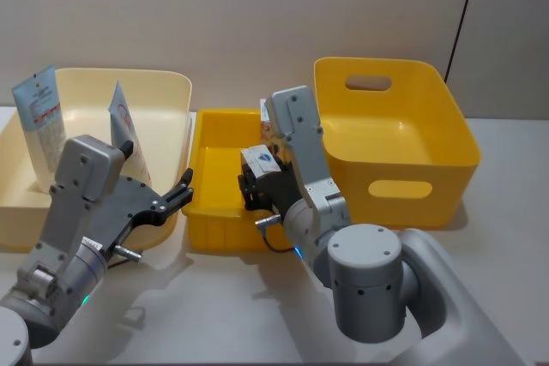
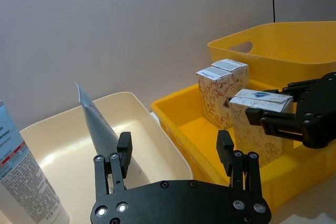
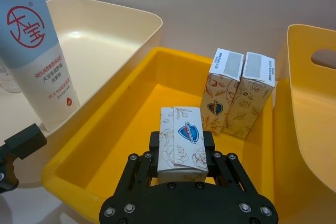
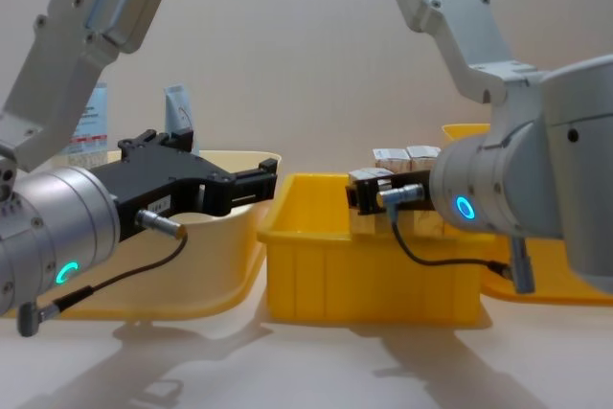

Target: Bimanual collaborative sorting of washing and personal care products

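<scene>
R pincer (image 3: 181,145) grips a carton (image 3: 181,127) over the yellow tray (image 3: 100,150). L pincer (image 2: 176,148) wide, at 9 o'clock. Next, prob. we lift it higher.

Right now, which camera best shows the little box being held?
The right wrist view: the carton shows its patterned face and blue logo fully, clamped in the right gripper. The left wrist view shows its side, the head view a small glimpse, the chest view barely its top.

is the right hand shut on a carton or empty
Shut: the right hand grips a cream carton from both sides, within the yellow tray.
</scene>
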{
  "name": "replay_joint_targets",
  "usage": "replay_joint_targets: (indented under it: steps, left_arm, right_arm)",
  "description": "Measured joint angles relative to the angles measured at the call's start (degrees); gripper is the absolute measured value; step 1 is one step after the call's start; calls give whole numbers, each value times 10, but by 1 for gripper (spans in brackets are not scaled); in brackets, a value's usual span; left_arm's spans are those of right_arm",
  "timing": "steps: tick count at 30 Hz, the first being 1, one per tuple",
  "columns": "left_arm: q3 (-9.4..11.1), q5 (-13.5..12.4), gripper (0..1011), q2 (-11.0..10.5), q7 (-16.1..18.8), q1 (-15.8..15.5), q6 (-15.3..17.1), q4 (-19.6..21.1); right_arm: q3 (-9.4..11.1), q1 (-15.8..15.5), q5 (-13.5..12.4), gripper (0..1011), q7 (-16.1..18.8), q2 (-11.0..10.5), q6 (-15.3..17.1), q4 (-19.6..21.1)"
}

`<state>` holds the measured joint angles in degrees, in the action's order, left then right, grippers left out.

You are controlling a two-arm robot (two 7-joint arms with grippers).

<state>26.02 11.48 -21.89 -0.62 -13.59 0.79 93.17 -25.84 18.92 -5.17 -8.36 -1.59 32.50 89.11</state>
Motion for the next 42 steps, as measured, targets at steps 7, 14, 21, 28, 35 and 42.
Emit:
replay_joint_targets:
  steps: [7,14,21,28,35,42]
  left_arm:
    - [0,0,1003,0,0,0,0,0]
    - [0,0,1003,0,0,0,0,0]
    - [0,0,1003,0,0,0,0,0]
    - [0,0,1003,0,0,0,0,0]
    - [0,0,1004,0,0,0,0,0]
    - [0,0,1003,0,0,0,0,0]
  right_arm:
    - [0,0,1,444,0,0,0,-1]
    - [0,1,1,444,1,0,0,-1]
    - [0,2,4,444,8,-6,-14,6]
    - [3,4,8,444,20,-18,-42,24]
    - [13,8,9,443,31,-29,-71,47]
    - [37,19,8,443,36,-40,-98,68]
